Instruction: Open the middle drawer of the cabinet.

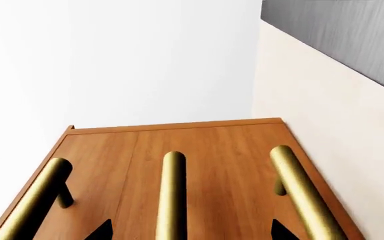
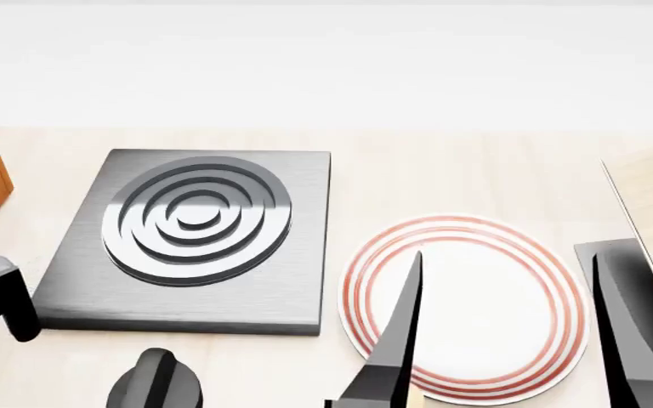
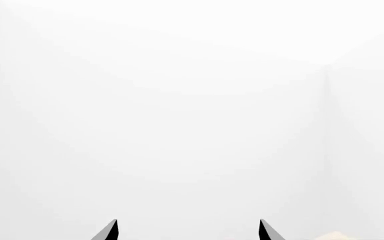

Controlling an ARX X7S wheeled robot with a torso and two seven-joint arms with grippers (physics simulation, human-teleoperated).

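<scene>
A kitchen, rendered in a simulator: a pale countertop [image 2: 440, 170] carries a dark square hob [image 2: 196, 234] with concentric burner rings (one control knob [image 2: 156, 382] nearby) and a red-ringed white plate [image 2: 496, 297], against plain white walls.

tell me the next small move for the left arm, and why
Probably ease the left gripper straight forward onto the middle brass handle: its jaws are open and already straddle that bar on the cabinet front, but the tips look short of it, so closing now might miss.

Grey ringed hob slab [image 2: 196, 238] beside red-ringed white plate [image 2: 496, 306].
</scene>
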